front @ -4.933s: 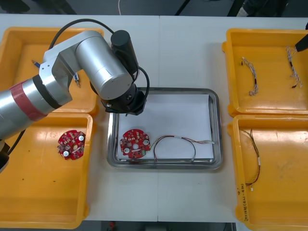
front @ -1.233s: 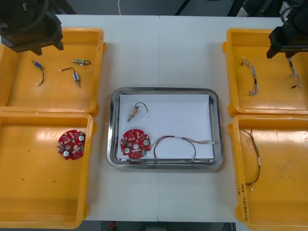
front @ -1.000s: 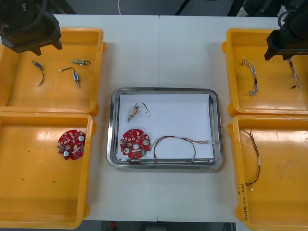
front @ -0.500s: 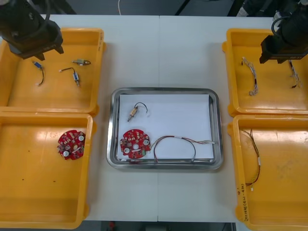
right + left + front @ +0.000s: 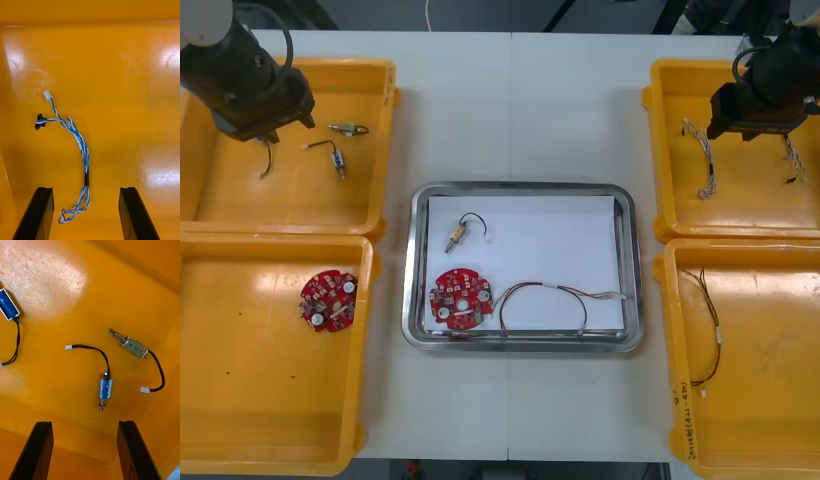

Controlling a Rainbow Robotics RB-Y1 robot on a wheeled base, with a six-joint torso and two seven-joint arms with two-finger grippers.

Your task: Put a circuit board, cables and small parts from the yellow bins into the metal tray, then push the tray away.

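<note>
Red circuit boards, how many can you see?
2. One board lies in the metal tray, at its near left corner. The other board lies in the near left yellow bin. The left gripper and right gripper cover bits of the far bins, so another could hide.

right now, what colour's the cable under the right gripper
Cable: twisted blue and white; right wrist view.

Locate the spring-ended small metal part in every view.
Front view: spring-ended silver small metal part in the far left yellow bin.
Left wrist view: it lies beyond the open left gripper.
Right wrist view: another bin; twisted blue and white cable.
Shared landmark: the blue-bodied small part beside it.
</note>
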